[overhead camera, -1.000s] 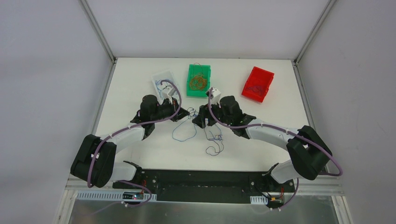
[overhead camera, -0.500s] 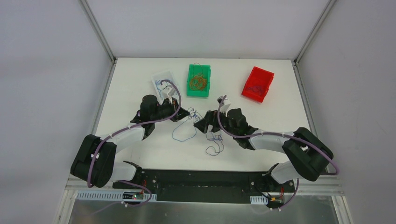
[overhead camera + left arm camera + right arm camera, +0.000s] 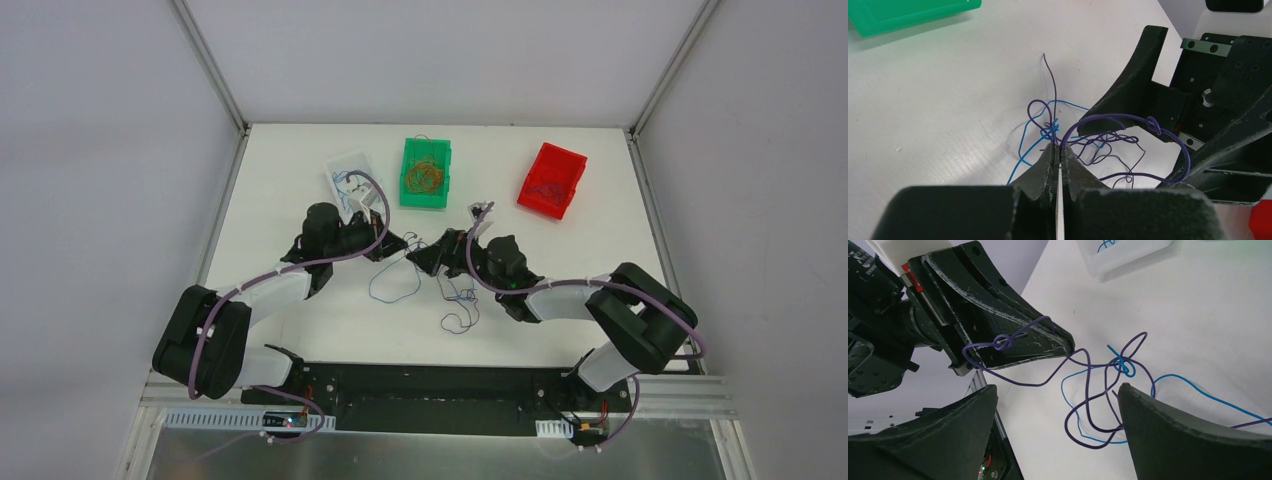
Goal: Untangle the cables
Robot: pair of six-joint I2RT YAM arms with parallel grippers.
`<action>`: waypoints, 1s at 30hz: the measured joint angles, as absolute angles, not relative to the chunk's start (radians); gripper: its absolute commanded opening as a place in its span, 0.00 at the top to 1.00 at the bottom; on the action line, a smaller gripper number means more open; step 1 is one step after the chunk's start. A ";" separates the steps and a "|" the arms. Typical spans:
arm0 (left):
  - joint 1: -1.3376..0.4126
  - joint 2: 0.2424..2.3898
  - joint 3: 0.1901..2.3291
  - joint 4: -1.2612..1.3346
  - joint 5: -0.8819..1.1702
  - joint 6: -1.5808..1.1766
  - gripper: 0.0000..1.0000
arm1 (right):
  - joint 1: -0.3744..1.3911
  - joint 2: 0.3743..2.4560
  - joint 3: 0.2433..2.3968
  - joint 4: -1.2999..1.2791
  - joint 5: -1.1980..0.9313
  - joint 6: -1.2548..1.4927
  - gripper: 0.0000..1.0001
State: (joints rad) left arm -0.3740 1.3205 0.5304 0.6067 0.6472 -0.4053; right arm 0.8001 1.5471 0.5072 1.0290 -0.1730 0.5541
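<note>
Mid-untangling: left end effector (image 3: 1058, 151) is clenching the cables (image 3: 1108, 116) at the knot (image 3: 1050, 127). Right end effector (image 3: 1057, 390), at its 3 o'clock, is hanging released, probably needing to pinch beside it next.

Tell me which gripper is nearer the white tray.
Left. The left gripper sits just in front of the white tray; the right gripper lies farther right, before the green bin.
</note>
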 measured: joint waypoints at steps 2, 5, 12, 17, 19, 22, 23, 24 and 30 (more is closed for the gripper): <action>-0.374 1.322 0.533 0.601 0.643 -0.405 1.00 | 0.806 1.547 0.508 1.037 -0.172 0.562 0.07; -0.378 1.322 0.540 0.575 0.619 -0.400 1.00 | 0.817 1.547 0.509 1.043 -0.166 0.565 0.08; -0.407 1.322 0.563 0.512 0.559 -0.365 1.00 | 0.847 1.547 0.553 0.980 -0.113 0.562 0.27; -0.419 1.322 0.570 0.493 0.540 -0.350 1.00 | 0.860 1.547 0.595 0.911 -0.031 0.574 0.50; -0.419 1.322 0.570 0.485 0.539 -0.348 1.00 | 0.863 1.547 0.608 0.872 0.005 0.578 0.66; -0.419 1.322 0.570 0.482 0.538 -0.348 1.00 | 0.865 1.547 0.619 0.828 0.047 0.589 0.93; -0.420 1.322 0.570 0.481 0.538 -0.348 0.97 | 0.865 1.547 0.621 0.815 0.057 0.590 1.00; -0.420 1.322 0.570 0.480 0.538 -0.348 0.91 | 0.865 1.547 0.623 0.802 0.066 0.591 1.00; -0.420 1.315 0.570 0.479 0.529 -0.340 0.47 | 0.865 1.540 0.625 0.749 0.096 0.594 1.00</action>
